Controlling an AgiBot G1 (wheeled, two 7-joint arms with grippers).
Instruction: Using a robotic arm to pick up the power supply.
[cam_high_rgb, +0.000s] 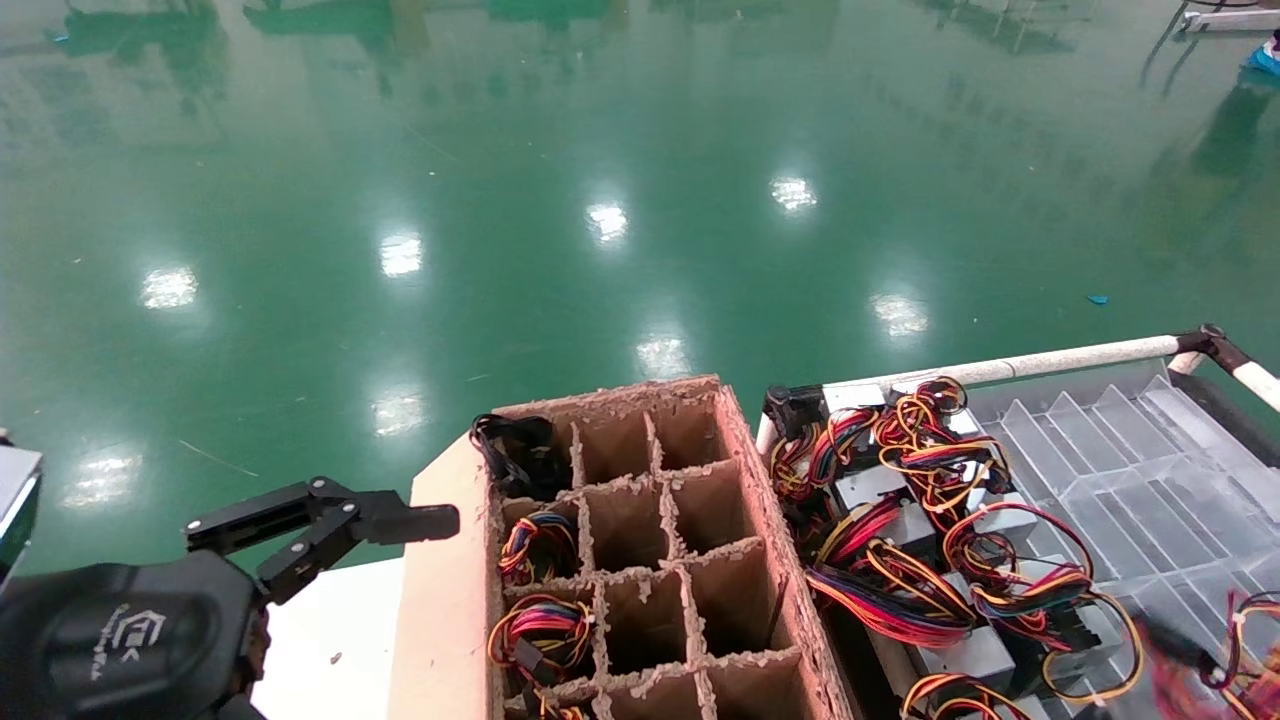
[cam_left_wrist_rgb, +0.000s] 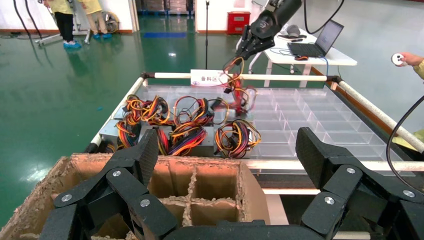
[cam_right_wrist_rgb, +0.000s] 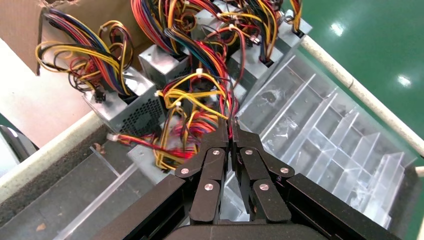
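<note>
Right claw: the black two-finger right claw (cam_right_wrist_rgb: 231, 122) is seen closed, its tips pinched on thin red wires of a bundle. In the left wrist view the same claw (cam_left_wrist_rgb: 235, 61) is seen far off, high over the tray, with red and yellow wires hanging from it.

Left claw: the black left claw (cam_high_rgb: 400, 520) is held wide, beside the box at the robot's left. Nothing is between its fingers (cam_left_wrist_rgb: 145, 155).

Power supplies: grey metal power supply boxes (cam_right_wrist_rgb: 127, 102) with bundles of red, yellow, orange and black wires are set in rows at the near-left part of the tray. It cannot be told whether a box is lifted off the tray by the wires.

Tray: a clear plastic tray with many dividers (cam_high_rgb: 1130, 450) is framed by white rails. Its right part holds only bare slots.

Box: a brown cardboard box with a grid of cells (cam_high_rgb: 680, 520) is placed just left of the tray. Wire bundles are seen in some left cells.

Only in the left wrist view: a white desk with a laptop (cam_left_wrist_rgb: 320, 47), a red bin, and people far back by the wall.

Floor: a shiny green floor (cam_high_rgb: 600, 150) with lamp spots on it.
</note>
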